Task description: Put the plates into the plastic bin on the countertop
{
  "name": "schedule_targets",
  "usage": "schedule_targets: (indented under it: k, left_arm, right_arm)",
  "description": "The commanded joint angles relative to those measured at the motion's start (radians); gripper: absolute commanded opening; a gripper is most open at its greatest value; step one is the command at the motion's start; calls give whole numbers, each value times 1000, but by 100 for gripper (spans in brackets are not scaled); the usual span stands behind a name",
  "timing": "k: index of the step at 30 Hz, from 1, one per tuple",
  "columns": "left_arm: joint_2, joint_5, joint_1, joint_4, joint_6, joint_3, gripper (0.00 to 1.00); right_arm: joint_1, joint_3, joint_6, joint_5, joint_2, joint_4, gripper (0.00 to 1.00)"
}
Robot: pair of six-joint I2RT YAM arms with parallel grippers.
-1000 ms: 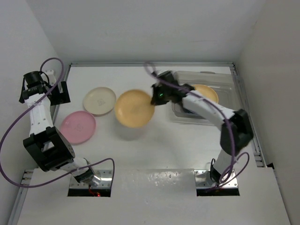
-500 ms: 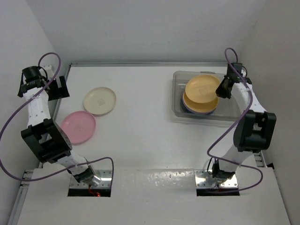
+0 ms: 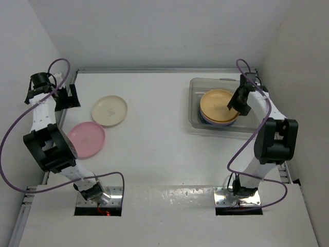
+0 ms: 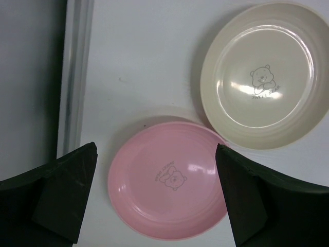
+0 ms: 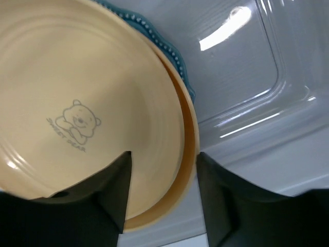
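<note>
The plastic bin [image 3: 196, 86] stands at the back right of the countertop [image 3: 154, 144]. In it a yellow-orange plate [image 3: 218, 103] tops a stack; under it show a second yellow-orange plate [image 5: 188, 154], a dark teal scalloped rim [image 5: 176, 57] and a lavender edge [image 3: 204, 118]. My right gripper [image 3: 237, 103] hangs over the stack's right edge, open, its jaws astride the top plate's rim [image 5: 163, 157]. A pink plate [image 3: 86, 139] and a cream plate [image 3: 109, 110] lie at the left. My left gripper [image 3: 64, 95] is open, high above the pink plate [image 4: 167, 180].
White walls close in the countertop at the left, back and right. A metal rail [image 4: 74, 77] runs along the left wall beside the left gripper. The bin's clear wall [image 5: 247, 77] rises just left of the plate stack.
The right arm carried the yellow-orange plate from mid-table to the bin, then its jaws opened and the plate settled onto the stack. The left arm barely shifted.
</note>
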Motion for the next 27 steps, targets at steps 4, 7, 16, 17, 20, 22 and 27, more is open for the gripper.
schedule_targets:
  k: [4,7,16,17,20,22,27]
  left_arm:
    - [120,5,-89,49,-2,65,99]
    - [196,-22,-139,69,-2,115,99]
    - [522,-43,-271,87,11,316,92]
    - [550,-93,-283,87,1,350,87]
    - [627,-206,-297,87,1,360,74]
    - [648,-206,-297,87,13,360,60]
    - [606,-14,-317,87,45,323,0]
  right_arm:
    - [50,16,-62,166,-41,-60,61]
    - [67,37,-85,197,-64,-63,67]
    - [250,151,-191,290,-84,-91,73]
    - [266,154,-190,290,-93,-91,73]
    - [291,157,-191,269,-116,-66,73]
    - [328,154,-204,237,-127,-36,73]
    - [466,148,-299,131,-144,40,71]
